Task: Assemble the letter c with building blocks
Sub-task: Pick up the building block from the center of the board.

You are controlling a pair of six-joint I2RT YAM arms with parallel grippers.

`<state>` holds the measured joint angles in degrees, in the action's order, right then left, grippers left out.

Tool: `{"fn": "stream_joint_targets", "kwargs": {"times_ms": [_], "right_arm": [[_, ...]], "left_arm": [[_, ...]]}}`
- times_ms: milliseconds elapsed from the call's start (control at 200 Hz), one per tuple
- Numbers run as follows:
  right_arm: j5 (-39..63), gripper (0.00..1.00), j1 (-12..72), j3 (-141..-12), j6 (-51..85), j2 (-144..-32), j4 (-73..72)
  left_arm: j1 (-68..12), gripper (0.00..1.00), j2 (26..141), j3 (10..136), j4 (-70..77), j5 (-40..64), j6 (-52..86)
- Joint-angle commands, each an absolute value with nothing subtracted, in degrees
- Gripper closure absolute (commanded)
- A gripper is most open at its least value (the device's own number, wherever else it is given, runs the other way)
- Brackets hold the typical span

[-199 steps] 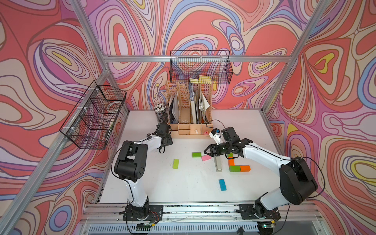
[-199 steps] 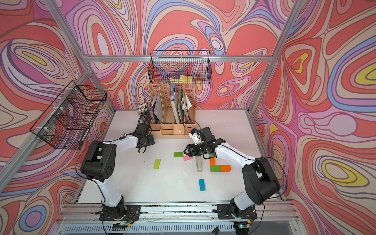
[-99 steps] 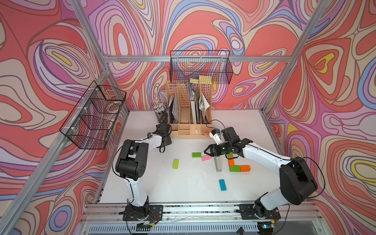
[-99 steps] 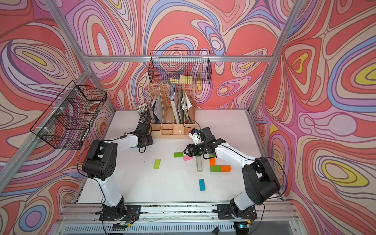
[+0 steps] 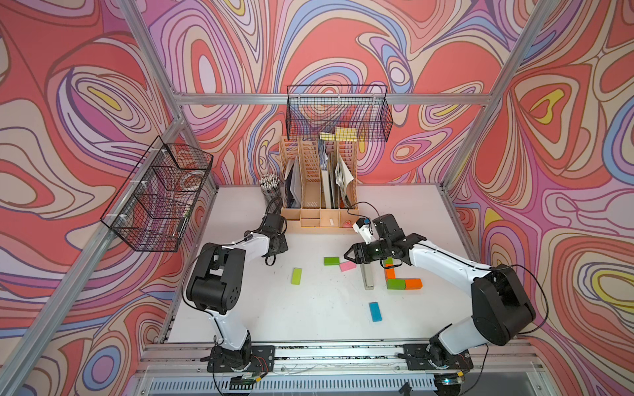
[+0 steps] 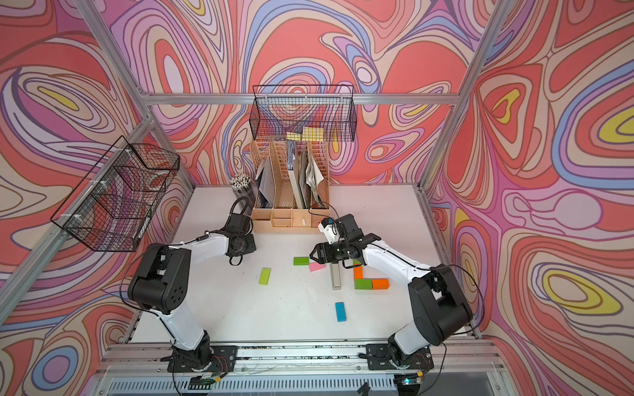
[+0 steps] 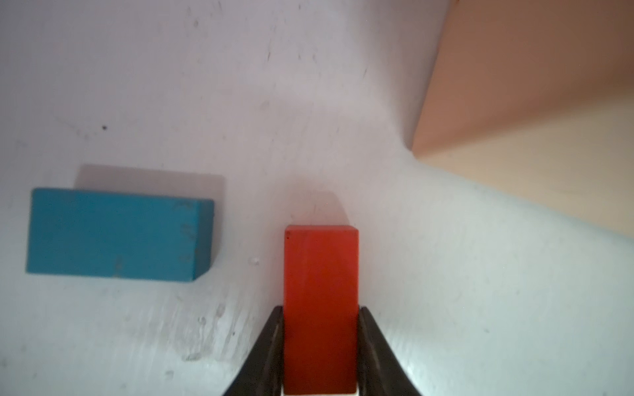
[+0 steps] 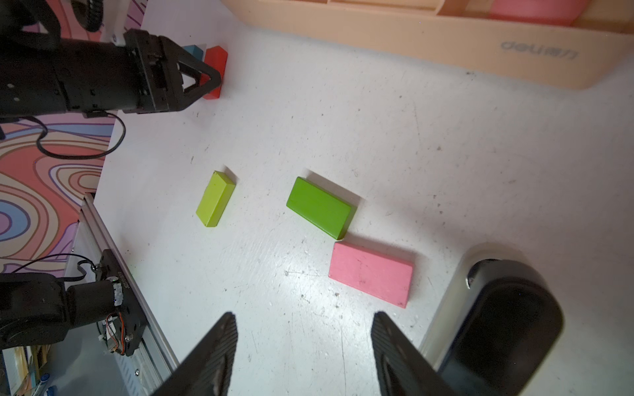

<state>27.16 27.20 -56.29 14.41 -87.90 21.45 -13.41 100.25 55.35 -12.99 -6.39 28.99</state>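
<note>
On the white table (image 5: pixel 308 325), the stapler (image 5: pixel 368 277) lies near-to-far. Right of it three pieces form an L (image 5: pixel 392 281): one orange block (image 5: pixel 390 273) pointing near-to-far, a green block (image 5: pixel 394 284) and a second orange block (image 5: pixel 413 283) lying left-to-right. Far left, the left gripper (image 7: pixel 320 308) is clamped on one red block (image 7: pixel 320 260), lengthwise between its jaws, beside one blue block (image 7: pixel 116 235). The right gripper (image 8: pixel 302 319) holds its jaws apart near one pink block (image 8: pixel 372 272).
</note>
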Motion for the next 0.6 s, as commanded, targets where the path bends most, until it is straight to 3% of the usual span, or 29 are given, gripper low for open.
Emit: {"fn": "stream_joint_targets", "kwargs": {"times_ms": [0,260,596], "right_arm": [[26.6,0.34,27.6,-57.3,13.8,-87.1,21.8],[26.5,0.34,27.6,-57.4,14.0,-86.9,21.6],[26.9,0.34,27.6,-57.2,14.1,-86.7,21.4]], "left_arm": [[-15.3,0.78,95.2,52.9,-12.4,-3.5,26.1],[-19.6,0.78,87.9,50.3,-12.0,2.4,21.9],[-22.6,0.78,90.4,51.8,-11.7,4.6,15.3]]}}
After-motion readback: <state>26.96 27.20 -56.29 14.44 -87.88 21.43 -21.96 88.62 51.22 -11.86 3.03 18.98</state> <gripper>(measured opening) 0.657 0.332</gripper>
